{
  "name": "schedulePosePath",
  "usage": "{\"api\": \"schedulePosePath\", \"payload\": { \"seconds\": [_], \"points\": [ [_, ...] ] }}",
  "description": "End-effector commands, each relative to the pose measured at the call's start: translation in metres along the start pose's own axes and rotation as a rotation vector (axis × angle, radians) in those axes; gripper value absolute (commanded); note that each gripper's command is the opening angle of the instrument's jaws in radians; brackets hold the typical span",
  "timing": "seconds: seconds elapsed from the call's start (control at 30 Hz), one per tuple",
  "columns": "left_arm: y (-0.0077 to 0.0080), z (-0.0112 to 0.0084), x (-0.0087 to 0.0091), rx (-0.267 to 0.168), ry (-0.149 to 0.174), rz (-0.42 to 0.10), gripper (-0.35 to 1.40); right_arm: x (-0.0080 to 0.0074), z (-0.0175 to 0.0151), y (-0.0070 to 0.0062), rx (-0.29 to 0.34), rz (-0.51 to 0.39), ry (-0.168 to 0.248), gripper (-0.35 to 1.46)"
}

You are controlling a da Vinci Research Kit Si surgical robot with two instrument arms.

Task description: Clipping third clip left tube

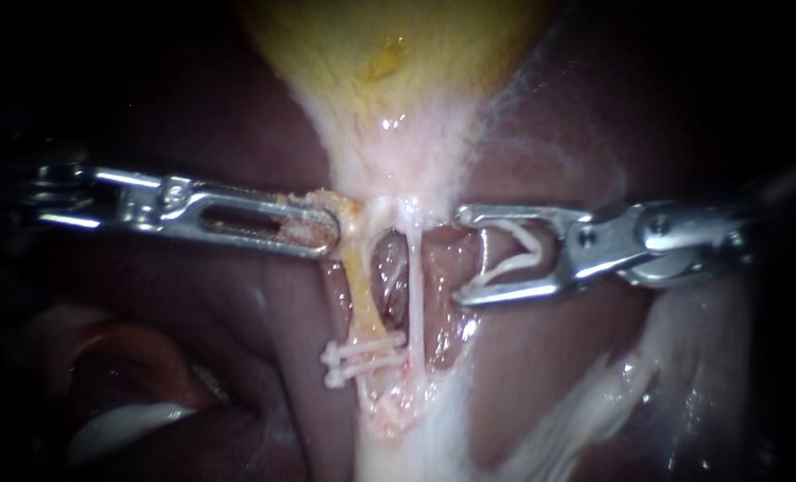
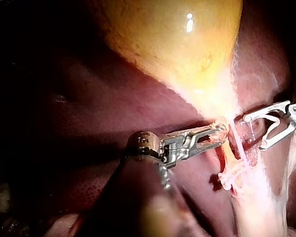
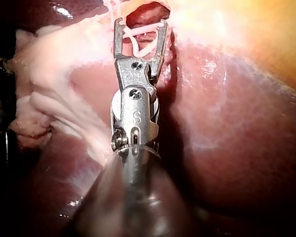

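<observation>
Left instrument (image 1: 331,230): comes in from the left and lies nearly level. Its slotted jaws lie together, pinched on the gallbladder (image 1: 389,71) at the edge of the pale tissue where it narrows to its neck. Yellowish scraps stick to the tip. The left wrist view shows the same thing, jaws together with tissue at the tip.

Right instrument (image 1: 460,257): comes in from the right with its jaws standing wide apart. A white clip (image 1: 514,268) sits between them, bent in a V, one leg against each jaw. The right wrist view confirms this, with the clip's ends at the two jaw tips. No tube is inside the jaws. The tips sit just beside the right edge of the opened window, level with its upper part.

Left tube (image 1: 360,286): yellowish. It runs down from the neck, starting just under my left instrument's tip, on the left side of the window. The right tube (image 1: 414,295) is thin and whitish and runs straight down beside it. It lies between the left tube and my right instrument's tips.

Two clips (image 1: 362,355) already sit across the lower left tube, stacked close together. Their right ends reach up to the right tube; I can't tell whether they touch it. The upper stretch of the left tube is bare.

Dark red liver (image 1: 193,295) lies on both sides.
</observation>
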Motion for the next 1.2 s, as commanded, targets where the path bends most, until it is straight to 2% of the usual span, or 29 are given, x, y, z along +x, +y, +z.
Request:
{"api": "schedulePosePath", "payload": {
  "seconds": [0.03,0.27,0.7,1.2],
  "points": [
    [0.0,0.0,0.0,0.0,0.0,0.0,-0.35,-0.0006,0.0009,-0.0001,0.003,0.006,-0.001,0.49],
    [-0.0001,0.0,0.0,-0.001,0.0,0.0,-0.35,-0.0025,0.0048,-0.0003,0.022,0.02,-0.001,0.49],
    [-0.0003,0.0002,0.0,-0.002,-0.001,-0.001,-0.35,-0.0021,0.008,0.0006,0.066,0.057,0.004,0.48],
    [-0.0004,0.0004,0.0,-0.002,-0.002,-0.001,-0.35,-0.0014,0.0101,0.0013,0.115,0.163,0.115,0.47]
  ]
}}
